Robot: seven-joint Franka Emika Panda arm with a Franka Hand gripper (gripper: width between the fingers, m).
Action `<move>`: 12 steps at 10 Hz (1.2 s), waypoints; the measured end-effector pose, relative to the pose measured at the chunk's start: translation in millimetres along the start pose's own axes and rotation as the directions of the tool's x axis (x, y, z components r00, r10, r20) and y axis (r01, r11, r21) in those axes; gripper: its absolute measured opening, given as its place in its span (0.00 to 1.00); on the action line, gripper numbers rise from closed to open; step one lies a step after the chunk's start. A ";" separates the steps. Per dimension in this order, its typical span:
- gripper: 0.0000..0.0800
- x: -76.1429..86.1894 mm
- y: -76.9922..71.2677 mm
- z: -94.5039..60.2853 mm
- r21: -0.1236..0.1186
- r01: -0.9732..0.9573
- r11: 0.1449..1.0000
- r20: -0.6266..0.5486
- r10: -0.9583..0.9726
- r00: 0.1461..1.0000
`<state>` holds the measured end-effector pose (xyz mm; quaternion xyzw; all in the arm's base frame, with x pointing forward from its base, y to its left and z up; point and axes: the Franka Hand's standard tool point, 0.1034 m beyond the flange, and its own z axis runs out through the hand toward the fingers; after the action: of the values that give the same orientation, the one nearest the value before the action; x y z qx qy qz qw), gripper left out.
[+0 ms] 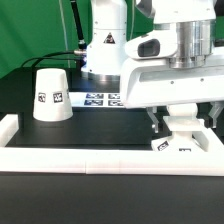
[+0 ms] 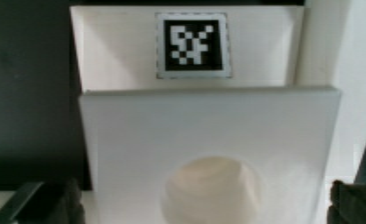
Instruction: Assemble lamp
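**Jaws.** Spread wide, with one dark finger (image 2: 41, 200) on each side of the base block (image 1: 176, 143), each just beside a flank. The pads stand clear of the block, so nothing is held.

**Base block.** It rests on the counter (image 1: 110, 125) on the near side, at the exterior view's right, just beside the border rail (image 1: 100, 160). It appears square to the rail. The wrist view shows its tagged face and a pale rounded form on top; whether that is a socket or the bulb cannot be told.

**Other parts.** The shade (image 1: 52, 95) stands wide end down, well apart at the exterior view's left. The marker board (image 1: 105, 98) lies farther back, between the two. No bulb can be identified with certainty.

**Risks, as judged.**
1. Closing askew on the block would load its corners rather than its flats, so the block could twist or spring out.
2. The rail is close, so a finger could strike it or wedge the block against it.
3. The plastic looks smooth, so a shallow hold may slip on lifting.
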<state>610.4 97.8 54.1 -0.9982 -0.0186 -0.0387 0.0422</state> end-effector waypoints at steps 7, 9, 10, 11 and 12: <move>0.87 -75.3 -19.6 -15.2 -0.019 -0.085 0.996 0.051 0.086 0.995; 0.87 -75.4 -19.9 -15.0 -0.019 -0.084 0.996 0.051 0.085 0.995; 0.87 -75.8 -20.4 -14.8 -0.019 -0.084 0.996 0.051 0.085 0.995; 0.87 -83.8 -28.0 -12.6 -0.020 -0.110 0.994 0.050 0.111 0.993; 0.87 -96.9 -38.3 -8.4 -0.020 -0.100 0.995 0.053 0.101 0.993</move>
<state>511.6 131.9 58.0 -0.9989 0.0308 -0.0097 0.0351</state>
